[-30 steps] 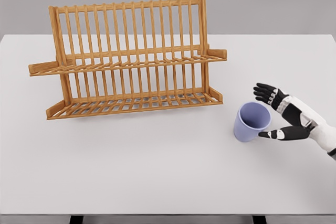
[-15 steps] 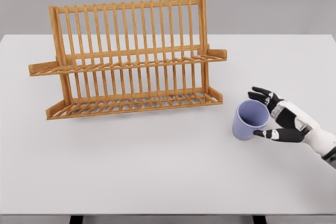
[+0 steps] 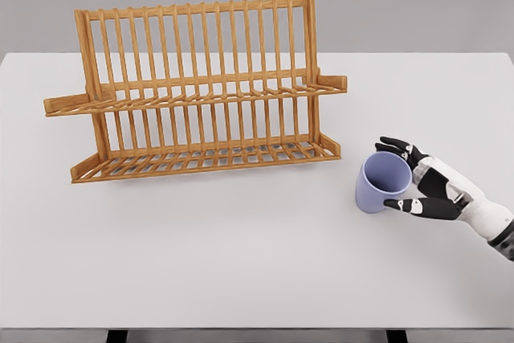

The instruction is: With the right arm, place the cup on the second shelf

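Right hand (image 3: 411, 182) cups the upright lilac cup (image 3: 381, 182), fingers spread around its rim, not clamped; squeezing unevenly could topple it.

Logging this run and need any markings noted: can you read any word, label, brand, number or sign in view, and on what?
None: no text shows anywhere in the head view.
Cup: plain lavender, no print.
Wooden rack: bare wood, no label.
Table: plain white.
Right hand: black and white, no markings readable.
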Controlling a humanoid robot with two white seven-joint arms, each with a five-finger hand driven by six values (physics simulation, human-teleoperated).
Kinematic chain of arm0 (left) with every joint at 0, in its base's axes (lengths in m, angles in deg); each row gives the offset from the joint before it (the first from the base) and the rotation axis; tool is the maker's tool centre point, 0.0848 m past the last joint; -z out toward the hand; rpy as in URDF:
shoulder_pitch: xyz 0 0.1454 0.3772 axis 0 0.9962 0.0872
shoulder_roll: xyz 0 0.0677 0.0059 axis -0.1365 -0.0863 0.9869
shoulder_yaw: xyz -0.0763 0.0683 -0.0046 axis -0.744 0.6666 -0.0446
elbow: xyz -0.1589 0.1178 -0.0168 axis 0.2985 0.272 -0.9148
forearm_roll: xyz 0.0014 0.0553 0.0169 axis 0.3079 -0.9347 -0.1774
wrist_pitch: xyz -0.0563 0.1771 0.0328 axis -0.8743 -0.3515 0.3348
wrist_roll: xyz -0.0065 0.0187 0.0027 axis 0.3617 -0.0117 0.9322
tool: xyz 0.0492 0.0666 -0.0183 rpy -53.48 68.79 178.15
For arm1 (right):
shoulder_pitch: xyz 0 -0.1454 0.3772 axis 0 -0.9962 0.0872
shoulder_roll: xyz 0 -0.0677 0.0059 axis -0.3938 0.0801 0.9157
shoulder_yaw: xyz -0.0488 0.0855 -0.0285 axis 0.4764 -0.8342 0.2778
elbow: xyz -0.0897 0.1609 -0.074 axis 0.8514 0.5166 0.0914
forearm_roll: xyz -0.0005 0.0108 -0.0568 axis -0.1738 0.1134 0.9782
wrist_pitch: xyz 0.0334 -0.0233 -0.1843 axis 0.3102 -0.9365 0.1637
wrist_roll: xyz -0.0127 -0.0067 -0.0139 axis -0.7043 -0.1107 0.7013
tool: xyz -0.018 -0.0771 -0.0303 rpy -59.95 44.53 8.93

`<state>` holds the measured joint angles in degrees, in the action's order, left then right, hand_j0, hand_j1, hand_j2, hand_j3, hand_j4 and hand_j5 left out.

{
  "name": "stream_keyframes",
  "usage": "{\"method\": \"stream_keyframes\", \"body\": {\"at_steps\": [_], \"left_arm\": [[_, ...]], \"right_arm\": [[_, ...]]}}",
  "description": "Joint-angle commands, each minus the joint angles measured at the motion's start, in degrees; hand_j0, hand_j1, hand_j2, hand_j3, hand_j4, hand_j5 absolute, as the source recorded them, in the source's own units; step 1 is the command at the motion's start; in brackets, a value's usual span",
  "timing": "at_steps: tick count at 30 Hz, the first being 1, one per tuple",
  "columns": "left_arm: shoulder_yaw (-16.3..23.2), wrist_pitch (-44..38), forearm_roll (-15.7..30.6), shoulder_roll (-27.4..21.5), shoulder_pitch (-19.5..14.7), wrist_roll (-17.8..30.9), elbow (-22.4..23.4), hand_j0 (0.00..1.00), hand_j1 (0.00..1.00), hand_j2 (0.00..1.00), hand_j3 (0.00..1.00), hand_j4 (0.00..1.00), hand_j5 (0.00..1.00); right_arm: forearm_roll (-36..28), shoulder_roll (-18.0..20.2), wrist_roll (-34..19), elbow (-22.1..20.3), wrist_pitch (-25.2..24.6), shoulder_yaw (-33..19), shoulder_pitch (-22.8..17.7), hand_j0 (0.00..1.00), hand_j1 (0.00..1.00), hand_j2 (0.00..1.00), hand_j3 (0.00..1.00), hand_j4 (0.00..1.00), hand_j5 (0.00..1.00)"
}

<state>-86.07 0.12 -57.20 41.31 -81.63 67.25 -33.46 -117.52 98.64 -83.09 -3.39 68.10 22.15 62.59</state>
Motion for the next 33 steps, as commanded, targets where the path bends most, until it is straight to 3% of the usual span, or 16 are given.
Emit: {"method": "stream_keyframes", "body": {"at_steps": [1, 30, 32, 33], "left_arm": [[-0.08, 0.05, 0.01, 0.00, 0.00, 0.01, 0.00, 1.00, 1.00, 1.00, 1.00, 1.00, 1.00], [0.01, 0.05, 0.01, 0.00, 0.00, 0.01, 0.00, 1.00, 1.00, 1.00, 1.00, 1.00, 1.00], [0.01, -0.04, 0.01, 0.00, 0.00, 0.01, 0.00, 1.00, 1.00, 1.00, 1.00, 1.00, 1.00], [0.01, -0.04, 0.01, 0.00, 0.00, 0.01, 0.00, 1.00, 1.00, 1.00, 1.00, 1.00, 1.00]], "right_arm": [[5.40, 0.05, 1.42, 0.43, 0.63, 0.70, -0.09, 1.00, 1.00, 1.00, 1.00, 1.00, 1.00], [5.14, 0.05, 1.42, -0.09, 0.46, 0.53, 0.00, 1.00, 1.00, 1.00, 1.00, 1.00, 1.00], [5.23, 0.05, 1.42, -0.18, 0.20, 0.53, 0.00, 0.96, 0.96, 0.96, 0.96, 0.96, 0.96], [5.14, 0.05, 1.42, -0.09, 0.19, 0.44, 0.00, 0.86, 0.86, 0.86, 0.86, 0.86, 0.86]]}}
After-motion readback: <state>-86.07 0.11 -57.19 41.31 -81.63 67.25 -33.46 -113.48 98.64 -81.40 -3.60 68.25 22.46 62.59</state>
